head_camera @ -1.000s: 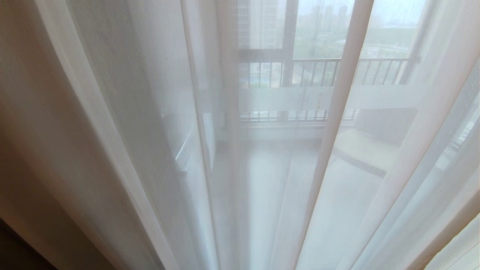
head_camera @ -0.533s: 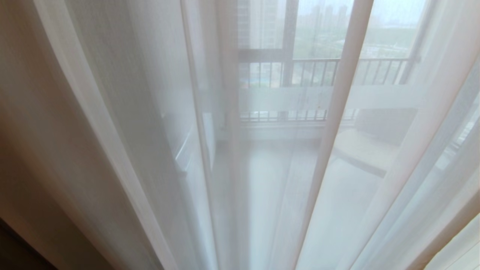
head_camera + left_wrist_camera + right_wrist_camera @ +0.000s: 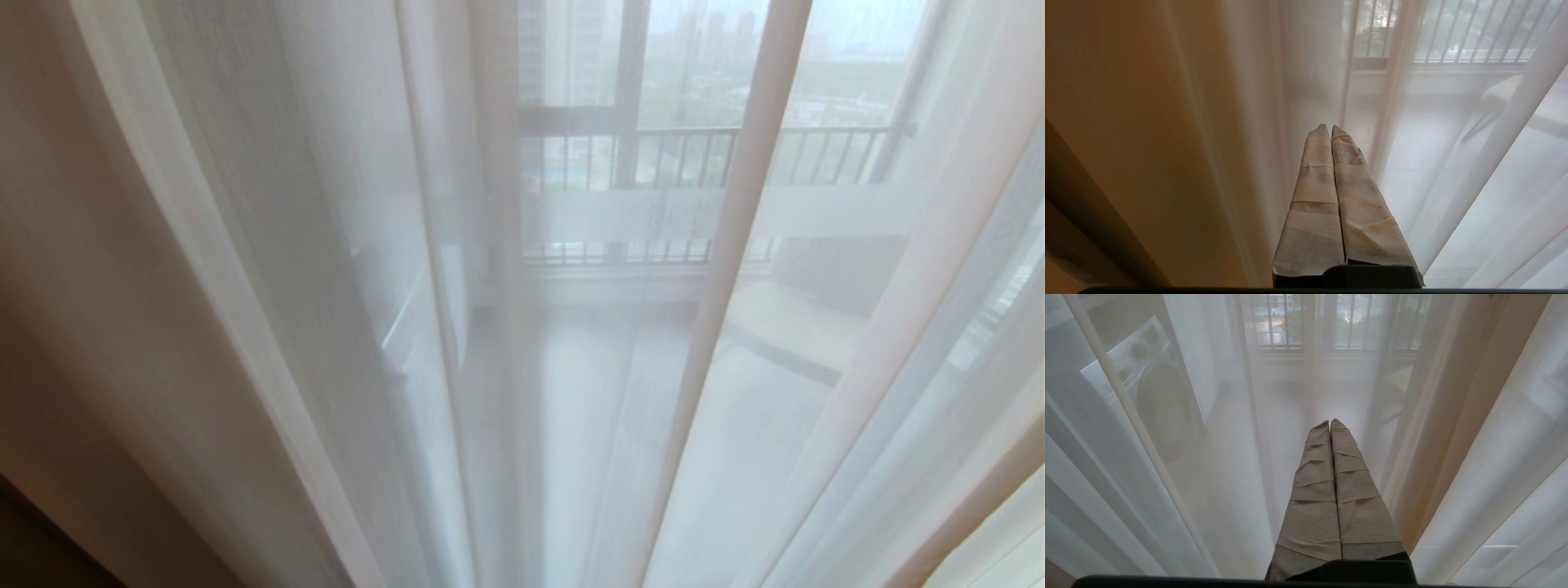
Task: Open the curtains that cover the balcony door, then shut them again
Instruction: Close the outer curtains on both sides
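A: What is seen from the head camera?

B: The view is filled by the curtains (image 3: 269, 269), hung in long white see-through folds. At the far left a thicker beige fold (image 3: 73, 327) is seen. Through the thin fabric the balcony door (image 3: 629, 98) can be made out, with its dark frame and a pale frosted stripe (image 3: 637, 214) across the glass. A barred railing (image 3: 800, 155) and a light floor (image 3: 588, 392) are seen beyond it. Neither arm is caught in this view.

A: And the left gripper (image 3: 1327, 130)?

B: It is shown by its own wrist camera. Its 2 fingers (image 3: 1314, 196), wrapped in beige tape, are pressed together with nothing between them. They are pointed at the thin curtain, right beside the beige fold; whether the tips touch the fabric cannot be told.

A: The right gripper (image 3: 1329, 424)?

B: The same is seen there: 2 taped fingers (image 3: 1355, 498) clenched flat against each other, nothing grasped. They are aimed at the thin curtain between 2 folds. A round-fronted washing machine (image 3: 1159, 404) is visible through the fabric.

A: So the curtains are drawn?

B: Yes, the door is covered by them.
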